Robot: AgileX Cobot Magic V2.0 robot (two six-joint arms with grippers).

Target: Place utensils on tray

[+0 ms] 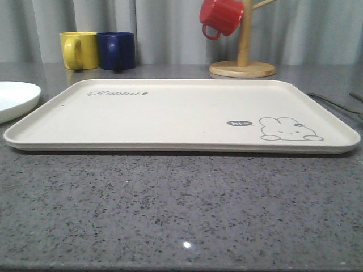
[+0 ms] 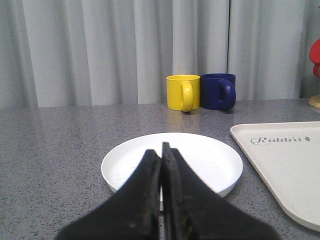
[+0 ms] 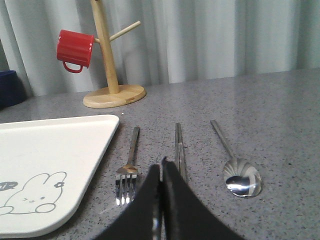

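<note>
The cream tray (image 1: 170,116) with a rabbit drawing lies flat in the middle of the grey table and nothing rests on it. In the right wrist view the fork (image 3: 129,170), the chopsticks (image 3: 179,145) and the spoon (image 3: 235,165) lie side by side on the table, just right of the tray's corner (image 3: 55,150). My right gripper (image 3: 161,165) is shut and empty, hovering short of the chopsticks' near end. My left gripper (image 2: 161,150) is shut and empty too, over the near rim of a white plate. Thin utensil handles (image 1: 334,102) show at the front view's right edge.
A white plate (image 1: 14,99) sits left of the tray. Yellow mug (image 1: 79,50) and blue mug (image 1: 117,50) stand at the back left. A wooden mug stand (image 1: 243,65) carrying a red mug (image 1: 221,17) stands behind the tray's right part.
</note>
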